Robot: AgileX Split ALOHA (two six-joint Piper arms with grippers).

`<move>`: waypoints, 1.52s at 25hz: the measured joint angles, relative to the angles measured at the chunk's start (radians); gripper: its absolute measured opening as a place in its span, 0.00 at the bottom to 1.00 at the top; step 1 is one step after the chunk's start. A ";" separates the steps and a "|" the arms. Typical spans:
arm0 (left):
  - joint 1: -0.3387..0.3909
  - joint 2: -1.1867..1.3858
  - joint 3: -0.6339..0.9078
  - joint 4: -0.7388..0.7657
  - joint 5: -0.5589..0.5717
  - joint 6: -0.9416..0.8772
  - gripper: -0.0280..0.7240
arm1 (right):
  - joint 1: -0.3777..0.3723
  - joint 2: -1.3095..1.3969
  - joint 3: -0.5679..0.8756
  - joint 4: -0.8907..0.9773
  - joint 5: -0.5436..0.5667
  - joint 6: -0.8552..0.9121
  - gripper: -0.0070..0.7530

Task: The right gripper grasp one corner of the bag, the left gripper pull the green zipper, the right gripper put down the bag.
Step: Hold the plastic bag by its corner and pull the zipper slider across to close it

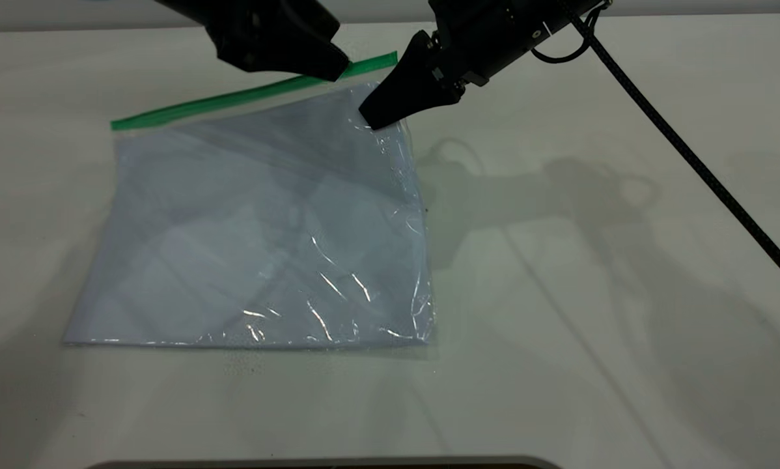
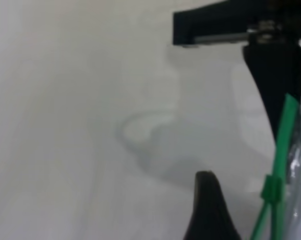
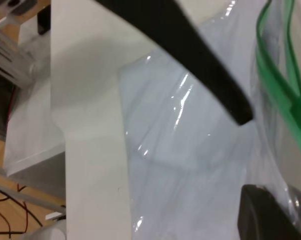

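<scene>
The bag (image 1: 260, 228) is laid flat on the white table (image 1: 592, 293), its pale blue-white sheets visible through the crinkled clear plastic. No brand, label or legible writing is seen on the bag, the grippers or the table.

The green zipper (image 1: 234, 98) is stretched along the bag's far edge, rising towards the right, where that end is lifted off the table. In the left wrist view the strip (image 2: 283, 150) is seen running up past a small green slider tab (image 2: 272, 189).

The right gripper (image 1: 380, 117) is positioned at the far right corner of the bag (image 1: 390, 120), just below the zipper's end; its tapered tip is pressed on the plastic there, and in the right wrist view its fingers (image 3: 215, 85) are seen apart, with film between them. A firm hold on the corner cannot be confirmed.

The left gripper (image 1: 338, 68) is held at the zipper near its right end, its tip touching or just over the strip. Its jaws are open.
</scene>
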 joint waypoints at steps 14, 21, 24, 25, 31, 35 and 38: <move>0.000 0.047 -0.001 -0.037 0.054 0.005 0.75 | 0.023 -0.001 0.000 -0.011 0.010 0.000 0.05; 0.000 0.067 -0.006 -0.039 0.091 0.005 0.53 | 0.024 -0.001 0.000 -0.012 0.009 0.000 0.05; 0.000 0.067 -0.006 -0.039 0.100 0.005 0.40 | 0.024 -0.001 -0.001 -0.012 0.006 0.001 0.05; 0.000 0.067 -0.006 -0.039 0.101 0.005 0.36 | 0.024 -0.001 -0.001 -0.012 0.004 0.001 0.05; -0.001 0.067 -0.006 -0.037 0.105 0.005 0.17 | 0.024 -0.001 -0.001 -0.012 -0.003 0.011 0.05; -0.002 0.067 -0.006 -0.036 0.105 0.005 0.10 | 0.023 -0.001 -0.001 -0.012 -0.005 0.028 0.05; -0.002 0.067 -0.006 -0.036 0.102 0.005 0.09 | 0.015 -0.001 -0.001 -0.010 -0.003 0.046 0.05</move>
